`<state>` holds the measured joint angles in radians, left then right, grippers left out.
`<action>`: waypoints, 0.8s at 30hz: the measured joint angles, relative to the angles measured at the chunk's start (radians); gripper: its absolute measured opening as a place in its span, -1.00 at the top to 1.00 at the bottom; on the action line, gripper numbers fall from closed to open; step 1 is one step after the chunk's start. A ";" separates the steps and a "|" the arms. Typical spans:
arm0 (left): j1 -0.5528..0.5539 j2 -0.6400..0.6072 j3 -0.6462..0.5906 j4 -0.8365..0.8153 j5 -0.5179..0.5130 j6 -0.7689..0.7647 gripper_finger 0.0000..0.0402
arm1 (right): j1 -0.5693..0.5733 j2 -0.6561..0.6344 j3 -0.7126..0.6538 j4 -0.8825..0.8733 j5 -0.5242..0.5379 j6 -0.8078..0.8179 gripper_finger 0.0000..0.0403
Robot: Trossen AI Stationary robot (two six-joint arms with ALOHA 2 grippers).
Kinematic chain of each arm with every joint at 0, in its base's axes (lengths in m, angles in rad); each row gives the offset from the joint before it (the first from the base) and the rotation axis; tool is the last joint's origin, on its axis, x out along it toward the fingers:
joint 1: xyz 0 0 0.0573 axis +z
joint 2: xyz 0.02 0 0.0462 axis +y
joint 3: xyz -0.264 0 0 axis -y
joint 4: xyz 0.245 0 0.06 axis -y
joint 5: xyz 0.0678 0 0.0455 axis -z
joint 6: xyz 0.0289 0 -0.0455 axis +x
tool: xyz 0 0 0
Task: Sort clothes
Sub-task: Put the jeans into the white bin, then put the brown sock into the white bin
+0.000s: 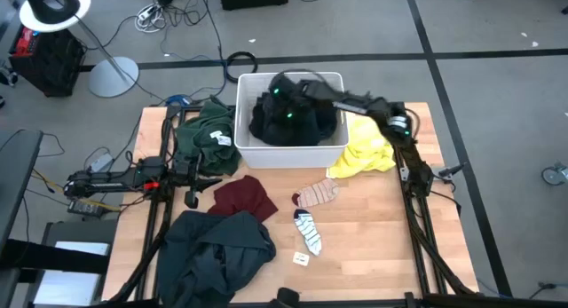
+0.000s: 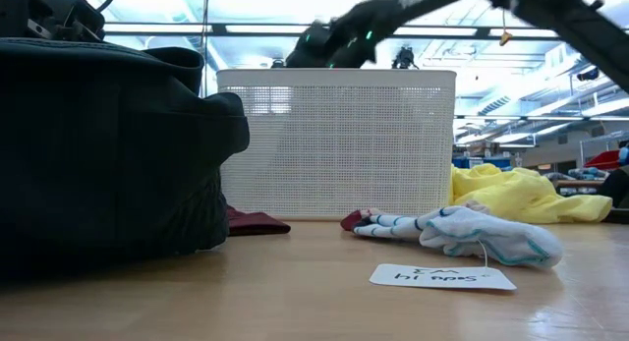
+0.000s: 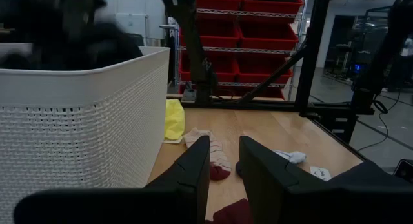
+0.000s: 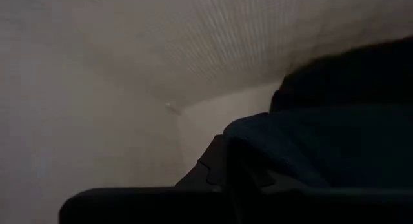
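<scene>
The white tub (image 1: 288, 148) stands at the table's far middle with dark blue jeans (image 1: 293, 122) piled inside. My right gripper (image 1: 284, 99) reaches down into the tub over the jeans; in the right wrist view dark blue cloth (image 4: 322, 140) covers it in front of the tub's inner wall (image 4: 129, 69). My left gripper (image 1: 191, 194) is open and empty at the table's left, beside the maroon piece (image 1: 242, 197); it also shows in the left wrist view (image 3: 224, 169). The green top (image 1: 209, 135) lies left of the tub, and the dark jacket (image 1: 217, 250) lies at the near left.
A yellow piece (image 1: 364, 153) lies right of the tub. A striped sock (image 1: 317, 195) and a pale sock (image 1: 308, 232) lie on bare wood near the middle, with a paper tag (image 1: 302, 257) beside them. The near right of the table (image 1: 373, 246) is bare wood.
</scene>
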<state>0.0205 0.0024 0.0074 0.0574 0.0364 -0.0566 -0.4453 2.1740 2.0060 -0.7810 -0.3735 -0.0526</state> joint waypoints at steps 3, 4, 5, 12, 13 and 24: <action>0.000 0.000 0.000 0.000 0.000 0.000 0.55 | 0.001 0.076 0.000 0.026 0.000 0.066 0.98; 0.000 0.000 0.000 0.000 0.000 0.000 0.55 | 0.001 0.095 0.000 0.026 0.000 0.090 0.97; 0.000 0.000 0.000 0.000 0.000 0.000 0.55 | -0.001 0.107 0.000 0.029 0.002 0.109 0.95; 0.000 0.000 0.000 0.000 0.000 0.000 0.55 | -0.020 0.122 0.000 0.046 -0.005 0.168 0.70; 0.000 0.000 0.000 0.000 0.000 0.000 0.55 | -0.022 0.116 0.000 0.047 -0.006 0.170 0.65; 0.000 0.000 0.000 0.000 0.000 0.000 0.55 | -0.056 -0.079 0.022 0.040 0.012 0.168 0.13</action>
<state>0.0208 0.0025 0.0074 0.0574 0.0364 -0.0567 -0.5013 2.0948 2.0281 -0.7408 -0.3614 0.1150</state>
